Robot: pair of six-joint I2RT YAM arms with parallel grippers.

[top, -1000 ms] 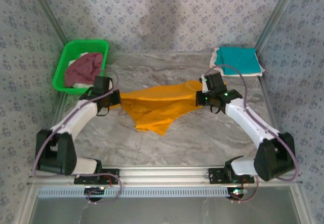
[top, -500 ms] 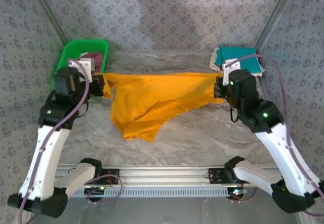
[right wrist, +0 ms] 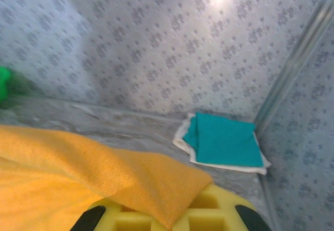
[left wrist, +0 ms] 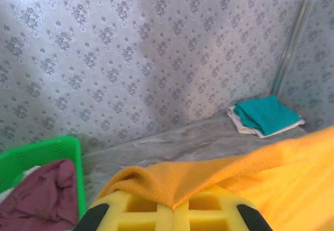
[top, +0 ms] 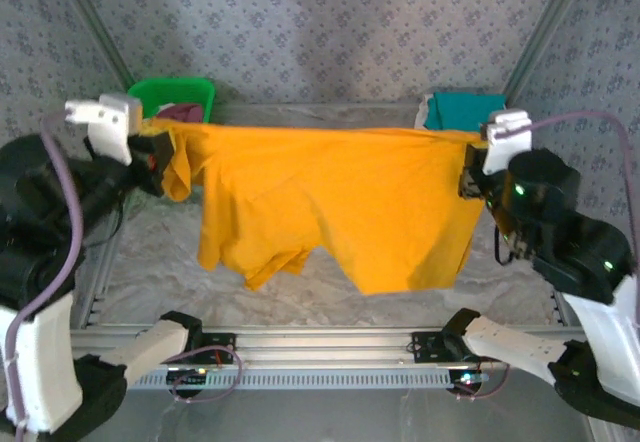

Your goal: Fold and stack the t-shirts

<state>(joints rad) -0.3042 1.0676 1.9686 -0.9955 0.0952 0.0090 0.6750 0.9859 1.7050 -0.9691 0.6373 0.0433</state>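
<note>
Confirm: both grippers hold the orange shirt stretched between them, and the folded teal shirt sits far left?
No: the top external view shows the folded teal shirt at far right. The rest stands: the left gripper and right gripper hold the orange shirt stretched between them.

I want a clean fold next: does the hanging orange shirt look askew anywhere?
Yes. The orange-yellow t-shirt hangs between the left gripper and right gripper unevenly: bunched at the left end, with its bottom edge crumpled and uneven.
</note>
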